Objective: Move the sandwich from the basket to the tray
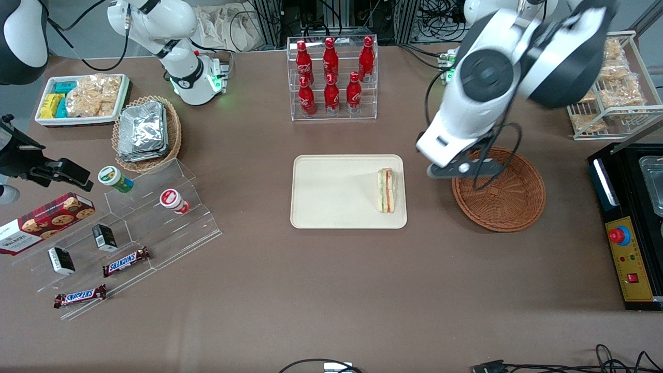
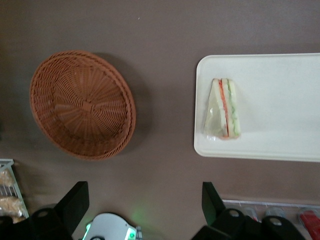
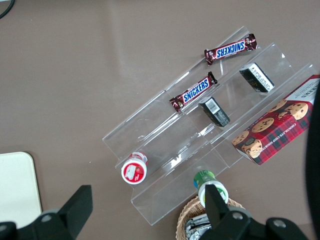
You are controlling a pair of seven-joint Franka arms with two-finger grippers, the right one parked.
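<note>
Spread wide apart, the jaws of the gripper (image 2: 145,205) are seen holding nothing, raised above the table between the basket (image 1: 510,199) and the tray (image 1: 331,194). The sandwich (image 1: 387,190) (a wrapped wedge) is laid on the tray, near the edge closest to the basket.

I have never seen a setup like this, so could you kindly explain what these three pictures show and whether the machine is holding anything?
Two robot arms stand at a brown table. One picture looks down from the front; the others come from cameras on each arm's wrist. The working arm's gripper hangs open and empty above the table, between the basket and the tray. The sandwich lies on the tray near the edge closest to the basket, which holds nothing. Cola bottles and Snickers bars also sit on the table.
</note>
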